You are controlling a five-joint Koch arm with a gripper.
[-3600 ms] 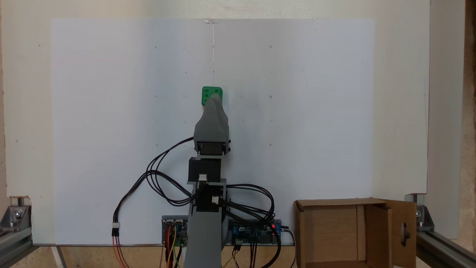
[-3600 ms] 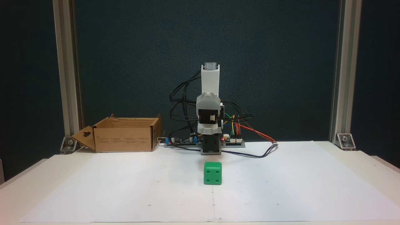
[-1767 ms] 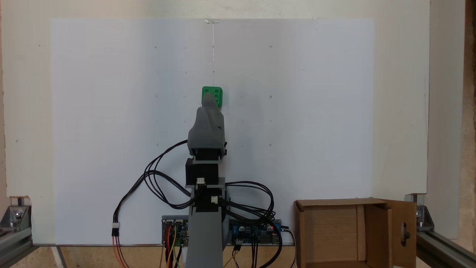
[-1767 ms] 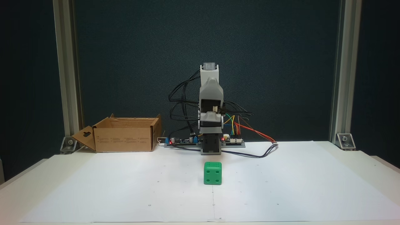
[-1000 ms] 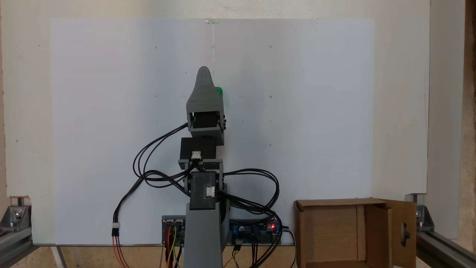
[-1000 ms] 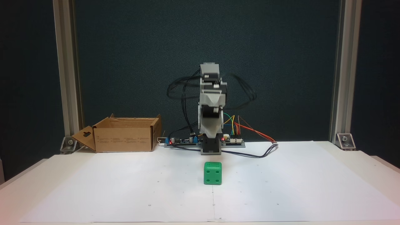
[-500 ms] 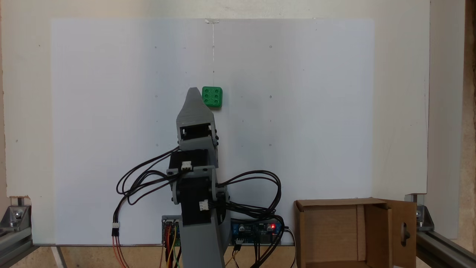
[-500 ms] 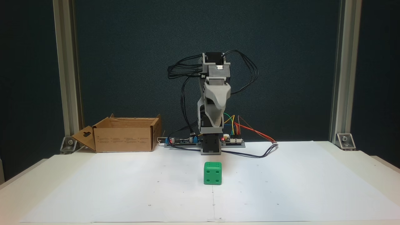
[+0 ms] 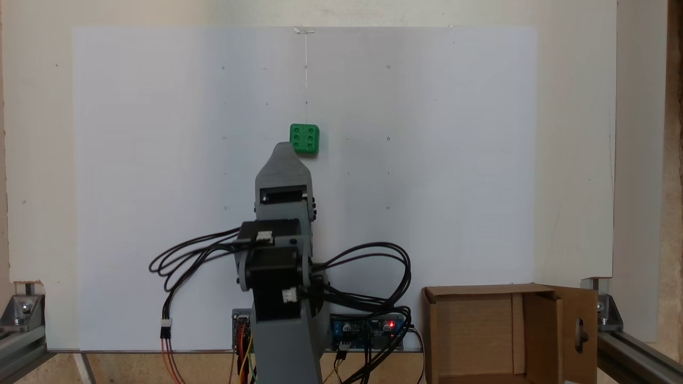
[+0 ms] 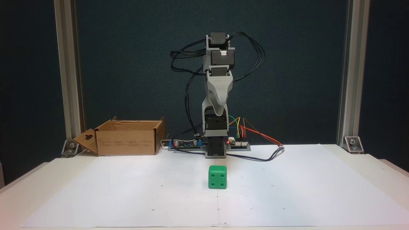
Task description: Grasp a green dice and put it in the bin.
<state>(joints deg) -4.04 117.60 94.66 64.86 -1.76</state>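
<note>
We see the small bright green plastic dice (image 10: 217, 177) resting on the white paper sheet (image 10: 287, 191), below and forward of our raised grey gripper (image 10: 218, 112), whose jaw spread we cannot tell.

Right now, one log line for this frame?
phase: approach | gripper: raised above table, holding nothing, jaw state unclear | small green plastic dice: on white paper, untouched | brown cardboard bin: open, beside arm base

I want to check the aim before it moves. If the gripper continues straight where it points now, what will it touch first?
Probably the white paper, near the green dice. The gripper points downward, its tip just beside the dice from above; depth is unclear.
</note>
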